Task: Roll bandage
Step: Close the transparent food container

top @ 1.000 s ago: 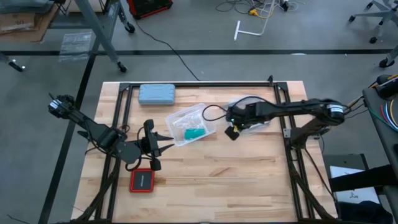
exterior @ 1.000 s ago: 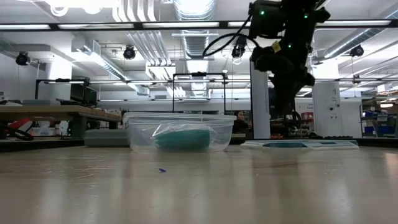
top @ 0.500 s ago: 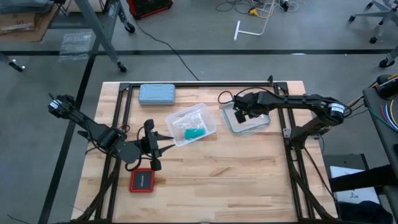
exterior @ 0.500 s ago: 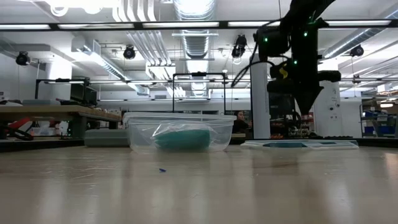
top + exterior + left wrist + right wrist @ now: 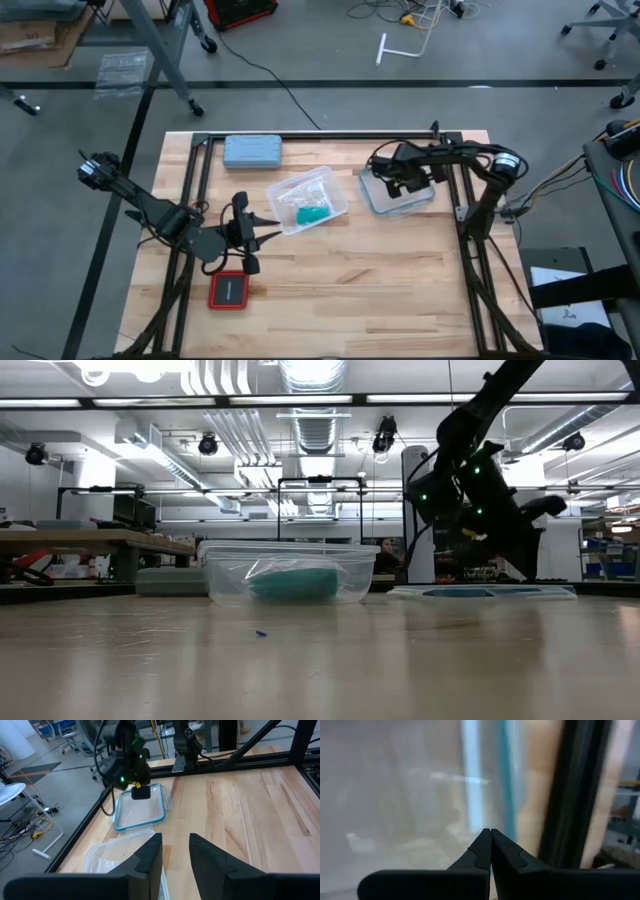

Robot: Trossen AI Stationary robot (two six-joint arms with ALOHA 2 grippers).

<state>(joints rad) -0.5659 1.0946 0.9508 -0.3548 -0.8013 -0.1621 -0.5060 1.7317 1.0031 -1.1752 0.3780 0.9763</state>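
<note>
The bandage (image 5: 312,213) is a teal roll lying inside a clear plastic container (image 5: 305,200) at the table's middle; the low view shows the bandage (image 5: 290,580) through the container's wall. My right gripper (image 5: 412,185) is shut, its fingertips together (image 5: 490,832), and hangs tilted a little above the container's lid (image 5: 398,195). The lid is clear with a blue rim and lies flat on the table to the container's right. My left gripper (image 5: 272,232) waits open, left of and nearer than the container, pointing toward the table's right (image 5: 175,842).
A grey-blue hard case (image 5: 252,151) lies near the far edge, left of the container. A red and black flat object (image 5: 229,291) sits near the front left. Black frame rails (image 5: 455,170) run along the table's sides. Bare wood (image 5: 380,270) stretches across the near half.
My right gripper has drawn back from beside the container toward the table's right edge, has come down and tipped over, and now hangs over the lid. The lid, the container and the bandage have stayed in place.
</note>
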